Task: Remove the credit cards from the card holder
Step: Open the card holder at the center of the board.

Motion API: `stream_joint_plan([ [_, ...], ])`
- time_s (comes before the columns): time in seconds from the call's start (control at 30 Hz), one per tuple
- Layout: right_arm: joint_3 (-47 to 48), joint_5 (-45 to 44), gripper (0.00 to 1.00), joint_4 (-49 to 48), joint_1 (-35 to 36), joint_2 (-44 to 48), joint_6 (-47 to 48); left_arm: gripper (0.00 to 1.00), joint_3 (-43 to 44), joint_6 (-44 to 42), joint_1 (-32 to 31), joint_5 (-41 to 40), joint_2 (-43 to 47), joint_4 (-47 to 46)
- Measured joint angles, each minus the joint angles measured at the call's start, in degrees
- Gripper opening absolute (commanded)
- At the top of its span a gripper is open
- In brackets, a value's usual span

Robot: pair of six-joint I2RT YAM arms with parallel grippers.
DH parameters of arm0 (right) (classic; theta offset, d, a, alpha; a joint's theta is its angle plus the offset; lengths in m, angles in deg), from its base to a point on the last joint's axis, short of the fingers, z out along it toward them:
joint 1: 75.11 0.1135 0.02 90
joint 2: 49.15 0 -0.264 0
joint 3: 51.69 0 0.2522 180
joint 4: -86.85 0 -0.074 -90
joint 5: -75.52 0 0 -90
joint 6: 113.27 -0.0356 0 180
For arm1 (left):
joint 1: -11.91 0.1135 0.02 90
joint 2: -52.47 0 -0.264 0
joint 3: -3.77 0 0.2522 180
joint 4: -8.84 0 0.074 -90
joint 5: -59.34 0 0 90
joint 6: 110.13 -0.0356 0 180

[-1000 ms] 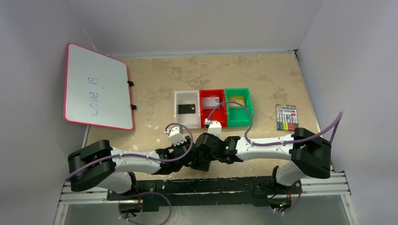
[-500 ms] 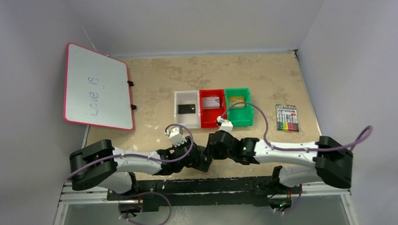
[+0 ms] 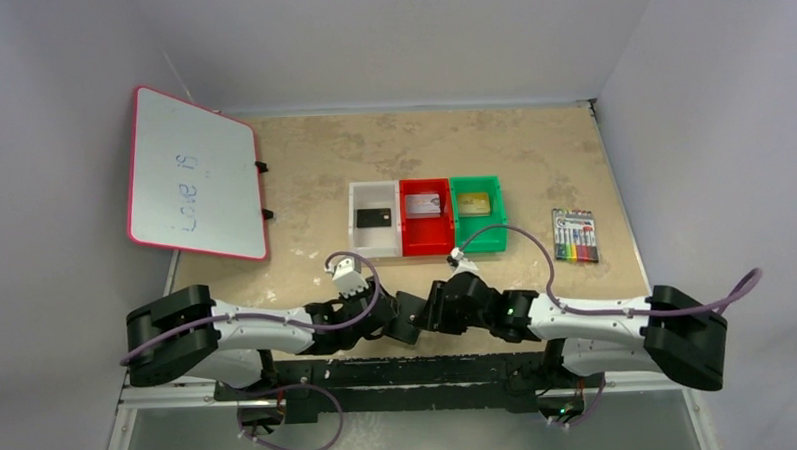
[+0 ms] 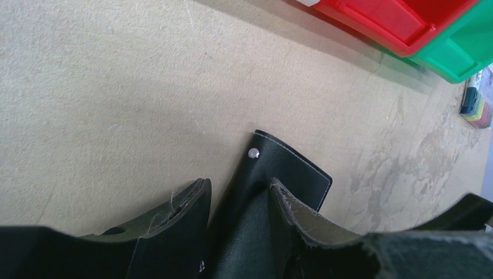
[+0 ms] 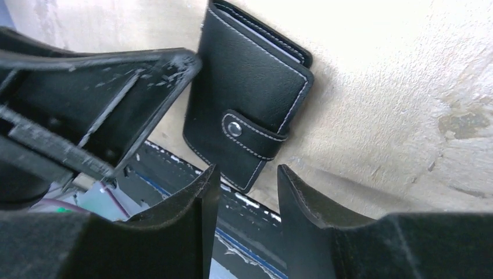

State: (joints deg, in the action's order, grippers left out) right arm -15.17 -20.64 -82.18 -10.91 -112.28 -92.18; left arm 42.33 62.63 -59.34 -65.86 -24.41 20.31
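The card holder [image 5: 247, 96] is a closed black wallet with its strap tab snapped, at the table's near edge. It shows between my left fingers in the left wrist view [image 4: 256, 232] and as a dark shape in the top view [image 3: 409, 329]. My left gripper [image 4: 238, 186] [image 3: 394, 321] is part open around it. My right gripper [image 5: 247, 180] [image 3: 440, 310] is open and empty, just right of the holder. A black card [image 3: 372, 217] lies in the white bin [image 3: 358, 236], a silver-grey card [image 3: 426, 204] in the red bin [image 3: 411, 240], a gold-tan card [image 3: 474, 203] in the green bin [image 3: 497, 227].
A pack of coloured markers [image 3: 574, 234] lies at the right. A red-framed whiteboard [image 3: 193, 174] leans at the back left. The black rail [image 3: 400, 370] runs along the near table edge under both grippers. Grey walls stand on three sides.
My right gripper has drawn back to the right, away from the card holder, and its arm has swung outward. My left gripper is still at the holder and has shifted slightly.
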Motion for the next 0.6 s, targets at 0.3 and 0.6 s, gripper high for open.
stream_joint_plan([
  [0.3, 0.61, 4.72, 0.32, -4.13, -6.99, -7.26, 3.43, 0.4, -3.08, -0.44, -0.55, 0.57, 2.82, -2.19],
  [0.6, 8.5, 3.87, 0.33, 0.02, -11.23, -8.04, 11.39, 0.32, -3.06, -0.87, -2.05, 0.98, 0.37, -6.03],
])
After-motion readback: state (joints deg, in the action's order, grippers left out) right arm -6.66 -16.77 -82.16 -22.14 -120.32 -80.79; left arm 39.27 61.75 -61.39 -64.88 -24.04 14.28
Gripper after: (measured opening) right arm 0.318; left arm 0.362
